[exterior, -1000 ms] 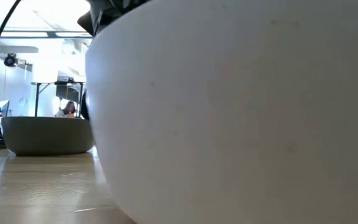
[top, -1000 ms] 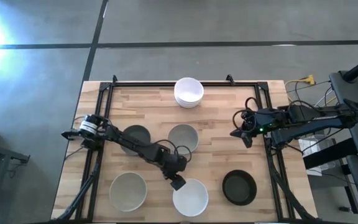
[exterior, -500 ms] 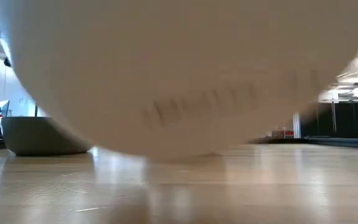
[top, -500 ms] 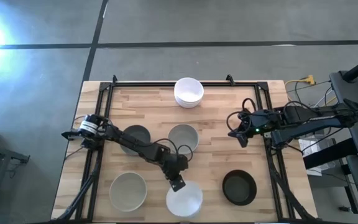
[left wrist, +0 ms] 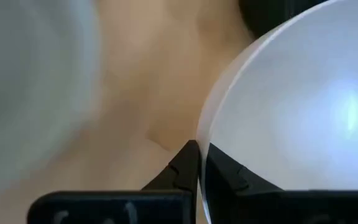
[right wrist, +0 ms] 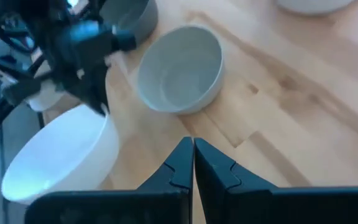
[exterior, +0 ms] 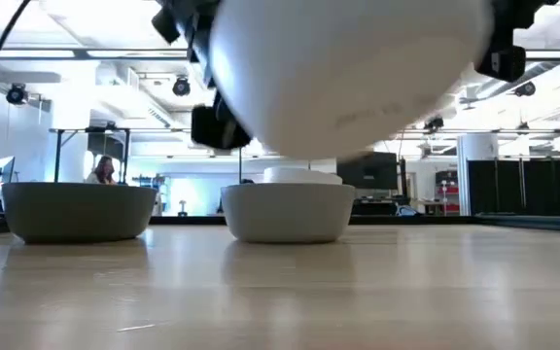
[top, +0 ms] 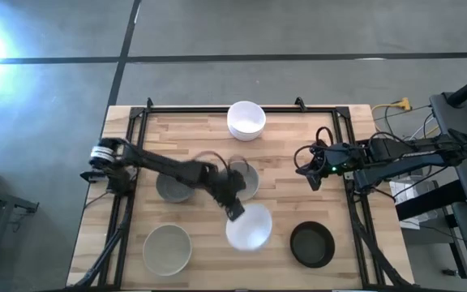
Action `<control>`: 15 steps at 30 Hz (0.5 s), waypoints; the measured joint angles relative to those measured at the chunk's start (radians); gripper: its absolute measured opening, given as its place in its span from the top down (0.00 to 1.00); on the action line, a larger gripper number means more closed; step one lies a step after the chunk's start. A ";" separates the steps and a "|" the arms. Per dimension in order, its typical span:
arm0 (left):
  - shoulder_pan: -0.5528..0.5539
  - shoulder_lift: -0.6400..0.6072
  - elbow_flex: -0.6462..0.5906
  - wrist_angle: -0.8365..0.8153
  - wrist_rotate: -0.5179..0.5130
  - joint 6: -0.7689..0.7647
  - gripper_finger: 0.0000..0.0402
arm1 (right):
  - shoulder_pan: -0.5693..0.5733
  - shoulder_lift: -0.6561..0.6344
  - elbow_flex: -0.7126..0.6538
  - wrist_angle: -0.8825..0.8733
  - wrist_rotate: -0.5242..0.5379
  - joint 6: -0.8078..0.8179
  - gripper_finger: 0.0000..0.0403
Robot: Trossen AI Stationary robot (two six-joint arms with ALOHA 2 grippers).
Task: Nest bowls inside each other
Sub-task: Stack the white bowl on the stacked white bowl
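My left gripper [top: 235,211] is shut on a white bowl [top: 250,226], which hangs above the table's middle near part and fills the top of the low view [exterior: 348,78]. A light grey bowl [top: 245,180] stands just beyond it. A darker grey bowl [top: 173,186] shows under the left arm. Another pale grey bowl [top: 167,248] and a black bowl [top: 312,244] stand near the front edge. White bowls [top: 246,119] are stacked at the far edge. My right gripper [top: 306,175] hovers shut at the right, holding nothing. My left gripper pinches the white bowl's rim [left wrist: 199,138] on its left far side, one finger inside the bowl and one outside. The fingers come slanting down from the table's left. The bowl is lifted clear of the table [exterior: 348,146] and hangs tilted, its mouth still upward.
A black metal frame [top: 136,113] runs along the table's edges. Bare wood [top: 298,138] lies between the white stack and the right arm. Cables and gear [top: 428,186] crowd the table's right side.
My left gripper has shut on the white bowl's rim near the front edge, lifted the bowl clear of the table and carried it up and toward the far edge, close to the light grey bowl. My right gripper has drifted slightly toward the table's left.
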 joint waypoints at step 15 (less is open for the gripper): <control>0.523 -0.266 0.022 -0.174 -0.182 0.149 1.00 | -0.003 0.000 0.000 0.050 0.130 -0.075 0.98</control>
